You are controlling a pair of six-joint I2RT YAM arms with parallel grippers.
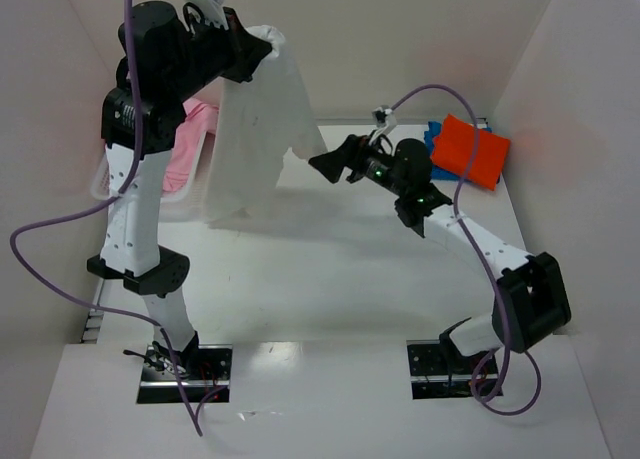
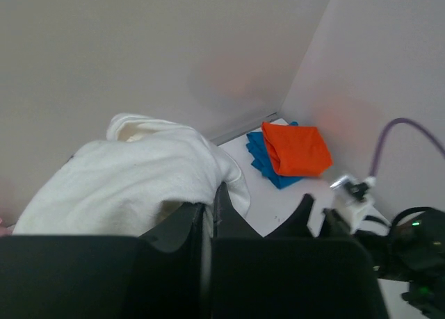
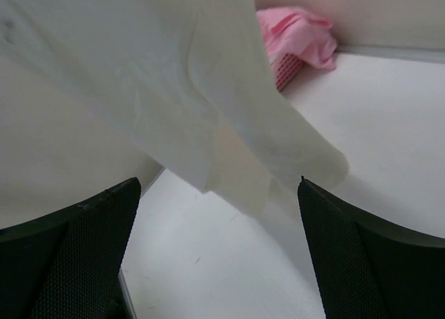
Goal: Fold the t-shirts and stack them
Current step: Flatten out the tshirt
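- Above the tabletop (image 1: 330,279), the left pincer (image 1: 266,47) clamps the hanging cream-white t-shirt (image 1: 255,129).
- The right pincer (image 1: 328,159), wide open and empty, should catch its near edge squarely.

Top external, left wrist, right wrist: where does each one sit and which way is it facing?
Top external: above and behind the bases, looking down; both arms show, left pincer holding up the cream-white cloth t-shirt, right pincer open beside its edge.
Left wrist: raised high, facing the far-right corner's folded orange cloth shirt on a folded blue cloth shirt; own fingers pinch cloth.
Right wrist: low, facing left at the hanging t-shirt; own fingers apart.
Shared: top external and left wrist both show the orange shirt.
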